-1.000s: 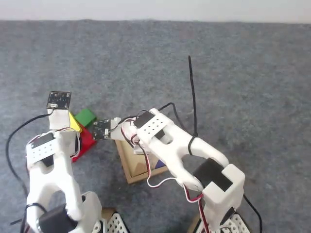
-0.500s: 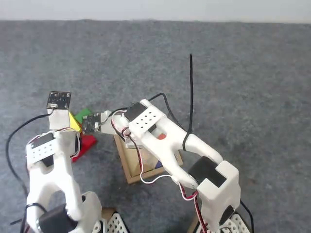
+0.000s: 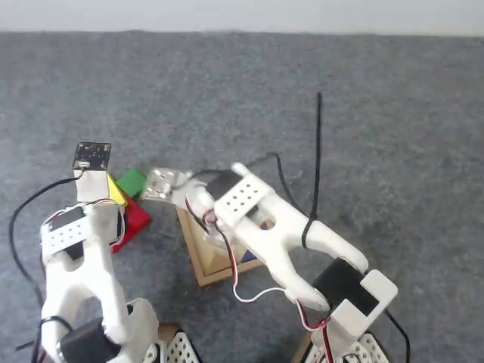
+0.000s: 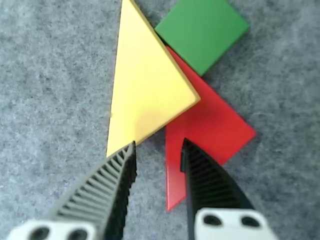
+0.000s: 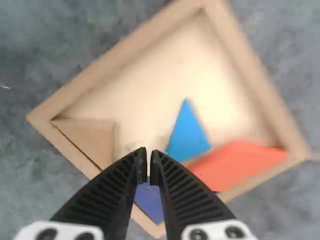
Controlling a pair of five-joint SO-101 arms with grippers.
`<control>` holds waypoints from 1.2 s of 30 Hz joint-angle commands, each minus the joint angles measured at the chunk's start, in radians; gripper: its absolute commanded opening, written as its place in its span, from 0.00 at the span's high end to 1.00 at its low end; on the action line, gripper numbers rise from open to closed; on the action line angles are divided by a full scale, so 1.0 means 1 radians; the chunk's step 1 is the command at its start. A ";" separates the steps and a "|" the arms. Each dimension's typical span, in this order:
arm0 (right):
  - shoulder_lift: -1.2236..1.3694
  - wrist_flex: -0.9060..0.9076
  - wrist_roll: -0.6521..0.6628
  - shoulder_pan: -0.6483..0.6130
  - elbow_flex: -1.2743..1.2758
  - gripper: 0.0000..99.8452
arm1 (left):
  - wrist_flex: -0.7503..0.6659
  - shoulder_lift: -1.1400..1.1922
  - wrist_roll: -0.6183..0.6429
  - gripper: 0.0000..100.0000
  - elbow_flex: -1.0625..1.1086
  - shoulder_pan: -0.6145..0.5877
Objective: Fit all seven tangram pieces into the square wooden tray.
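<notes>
My left gripper (image 4: pixel 157 150) is open, low over the carpet. Its fingertips straddle the spot where a yellow triangle (image 4: pixel 145 85) overlaps a red triangle (image 4: pixel 210 125). A green square (image 4: pixel 202 27) touches both. In the high view these are the yellow triangle (image 3: pixel 116 189), the green square (image 3: pixel 132 181) and the red triangle (image 3: pixel 136 218), beside the left arm. My right gripper (image 5: pixel 146 151) is shut with nothing in it, above the square wooden tray (image 5: pixel 125 51). In the tray lie a wood-coloured triangle (image 5: pixel 90 137), a light blue triangle (image 5: pixel 187 132), an orange-red piece (image 5: pixel 240 162) and a dark blue piece (image 5: pixel 149 197).
The right arm (image 3: pixel 257 219) hides most of the tray (image 3: pixel 193 257) in the high view. A black cable (image 3: pixel 316 151) rises from that arm over the grey carpet. Open carpet stretches behind and to the right.
The right gripper rose a little and shifted slightly, staying over the tray. The left arm and the pieces have not moved.
</notes>
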 commanded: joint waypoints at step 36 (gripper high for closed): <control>0.242 0.186 0.275 0.039 -0.399 0.94 | -0.006 -0.043 -0.005 0.85 -0.010 -0.006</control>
